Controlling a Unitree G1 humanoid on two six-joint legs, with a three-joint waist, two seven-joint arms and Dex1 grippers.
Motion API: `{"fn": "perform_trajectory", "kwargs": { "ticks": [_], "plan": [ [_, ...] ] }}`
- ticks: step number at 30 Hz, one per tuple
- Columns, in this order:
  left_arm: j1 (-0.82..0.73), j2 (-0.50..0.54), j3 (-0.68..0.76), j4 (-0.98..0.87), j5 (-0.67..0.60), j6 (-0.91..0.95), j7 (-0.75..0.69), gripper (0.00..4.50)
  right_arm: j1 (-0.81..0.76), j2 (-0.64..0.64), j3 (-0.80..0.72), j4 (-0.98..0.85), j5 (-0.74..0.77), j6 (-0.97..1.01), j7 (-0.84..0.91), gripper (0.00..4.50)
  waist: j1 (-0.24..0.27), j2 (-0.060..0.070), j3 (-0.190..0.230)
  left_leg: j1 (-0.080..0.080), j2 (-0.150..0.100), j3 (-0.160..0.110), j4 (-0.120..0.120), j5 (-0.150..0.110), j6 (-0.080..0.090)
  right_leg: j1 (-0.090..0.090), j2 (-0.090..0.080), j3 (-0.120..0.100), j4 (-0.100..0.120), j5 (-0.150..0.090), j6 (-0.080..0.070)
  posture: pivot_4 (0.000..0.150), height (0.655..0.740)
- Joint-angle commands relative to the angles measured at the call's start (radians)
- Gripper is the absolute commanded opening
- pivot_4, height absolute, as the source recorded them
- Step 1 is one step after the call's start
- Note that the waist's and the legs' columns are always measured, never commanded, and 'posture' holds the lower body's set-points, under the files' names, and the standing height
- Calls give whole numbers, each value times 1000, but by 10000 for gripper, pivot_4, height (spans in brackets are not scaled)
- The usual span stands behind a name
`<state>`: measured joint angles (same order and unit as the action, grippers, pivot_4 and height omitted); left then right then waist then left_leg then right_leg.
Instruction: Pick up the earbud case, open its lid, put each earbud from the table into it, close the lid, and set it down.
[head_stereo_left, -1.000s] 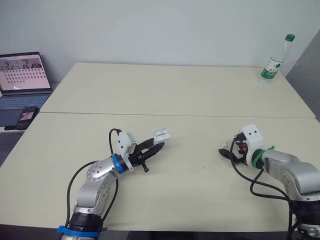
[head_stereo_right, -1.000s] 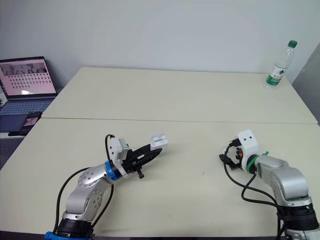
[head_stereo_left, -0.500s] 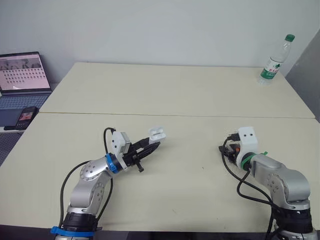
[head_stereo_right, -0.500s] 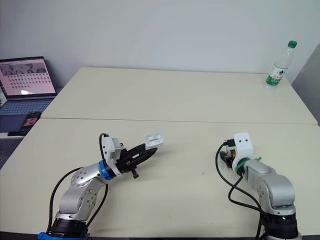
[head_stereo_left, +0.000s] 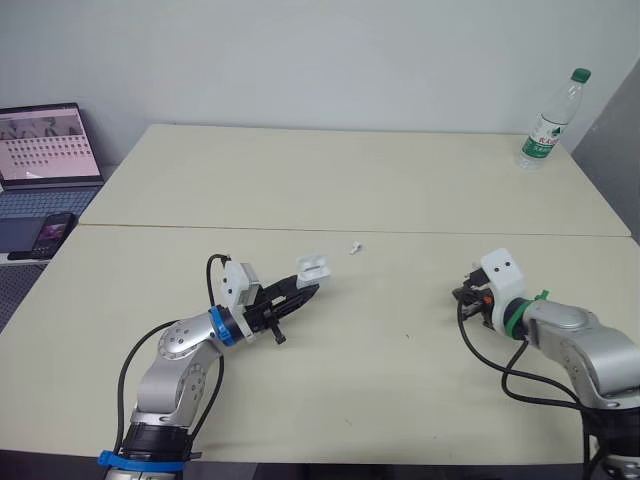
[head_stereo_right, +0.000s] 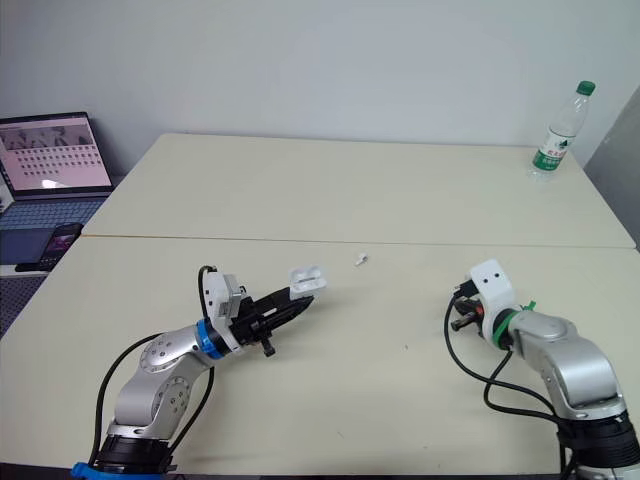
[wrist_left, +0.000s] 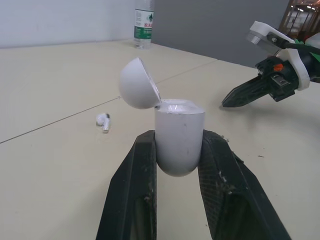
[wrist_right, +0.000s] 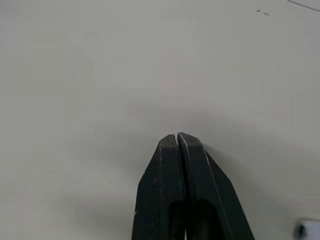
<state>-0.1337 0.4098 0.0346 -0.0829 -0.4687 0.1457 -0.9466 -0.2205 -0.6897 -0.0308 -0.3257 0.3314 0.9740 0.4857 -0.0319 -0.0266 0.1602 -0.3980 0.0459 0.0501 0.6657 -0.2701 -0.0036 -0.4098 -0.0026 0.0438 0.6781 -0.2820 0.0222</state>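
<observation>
My left gripper (wrist_left: 178, 134) is shut on the white earbud case (wrist_left: 179, 142) and holds it upright a little above the table. Its round lid (wrist_left: 138, 90) is tipped open. In the left eye view the case (head_stereo_left: 313, 266) hangs left of the table's middle. One white earbud (head_stereo_left: 355, 247) lies on the table just beyond and to the right of the case, also seen as the earbud (wrist_left: 103, 120) in the left wrist view. My right gripper (wrist_right: 178, 137) is shut with nothing between its fingers, low over bare table at the right (head_stereo_left: 463, 296).
A water bottle (head_stereo_left: 548, 118) stands at the far right corner of the table. A laptop (head_stereo_left: 45, 150) and a phone (head_stereo_left: 55, 230) sit on a side surface to the left. A seam (head_stereo_left: 450, 233) crosses the table (head_stereo_left: 350, 380).
My right gripper has gone from open to shut, with nothing in it. An earbud now lies near the table's seam where none lay before. The left arm drew the case slightly left.
</observation>
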Motion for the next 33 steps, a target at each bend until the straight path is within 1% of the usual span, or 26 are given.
{"fn": "perform_trajectory", "kwargs": {
  "ticks": [1, 8, 10, 11, 13, 17, 19, 21, 22, 27, 33],
  "plan": [
    [11, 9, 18, -56, -16, -4, 10, 7651, -46, -15, 8, 19, -7, -45, 40, 338, -2, 0, 0, 0, 0, 0, 0, 0, 0, 0, 0, 0, 0, 0, 0, 1500, 7362],
    [57, 9, 29, -98, -15, 0, 46, 7651, -101, 35, 46, 62, -13, -104, 54, 338, 0, 0, 0, 0, 0, 0, 0, 0, 0, 0, 0, 0, 0, 0, 0, 1500, 7362],
    [62, 6, 33, -106, -21, 5, 57, 7651, -112, 58, 53, 69, -10, -105, 50, 4001, 1, 0, 0, 0, 0, 0, 0, 0, 0, 0, 0, 0, 0, 0, 0, 1500, 7362],
    [63, 6, 35, -110, -23, 8, 62, 7651, -117, 69, 56, 69, -5, -103, 51, 6183, 1, 0, 0, 0, 0, 0, 0, 0, 0, 0, 0, 0, 0, 0, 0, 1500, 7362],
    [69, 10, 39, -119, -28, 12, 66, 7651, -129, 99, 62, 67, 0, -96, 43, 12844, 1, 0, 0, 0, 0, 0, 0, 0, 0, 0, 0, 0, 0, 0, 0, 1500, 7362],
    [79, 14, 53, -115, -25, 10, 75, 7651, -187, 198, 96, 105, -27, -115, -14, 28381, -2, 0, 0, 1, 1, 0, 0, 0, 0, 0, 0, 1, 1, 0, 0, 1500, 7362],
    [85, 5, 65, -115, -30, 11, 88, 7651, -225, 273, 111, 151, -43, -141, -51, 35384, -3, 0, 0, 1, 1, 0, 0, 0, 0, 0, 0, 0, 1, 0, 0, 1500, 7362],
    [88, -3, 78, -123, -43, 15, 103, 7651, -263, 336, 134, 216, -72, -189, -72, 43404, -1, 0, 0, 1, 1, 0, 0, 0, 0, 0, 0, 0, 2, 0, 0, 1500, 7362],
    [88, -4, 84, -126, -47, 16, 112, 7651, -288, 371, 141, 267, -90, -230, -91, 44723, -1, 0, 0, 1, 1, 0, 0, 0, 0, 0, 0, 0, 2, 0, 0, 1500, 7362],
    [89, -1, 109, -131, -53, 12, 141, 7651, -417, 497, 133, 543, -148, -413, -148, 44723, -1, 0, 0, 0, 0, 1, 0, 0, 0, -1, -1, 1, 1, 0, 0, 1500, 7362],
    [100, 3, 135, -150, -60, 14, 170, 7651, -560, 603, 108, 877, -182, -595, -178, 44723, -2, 0, 0, 0, 0, 1, 0, 0, 0, -1, -3, 0, 2, 0, -1, 1500, 7362]
  ]
}}
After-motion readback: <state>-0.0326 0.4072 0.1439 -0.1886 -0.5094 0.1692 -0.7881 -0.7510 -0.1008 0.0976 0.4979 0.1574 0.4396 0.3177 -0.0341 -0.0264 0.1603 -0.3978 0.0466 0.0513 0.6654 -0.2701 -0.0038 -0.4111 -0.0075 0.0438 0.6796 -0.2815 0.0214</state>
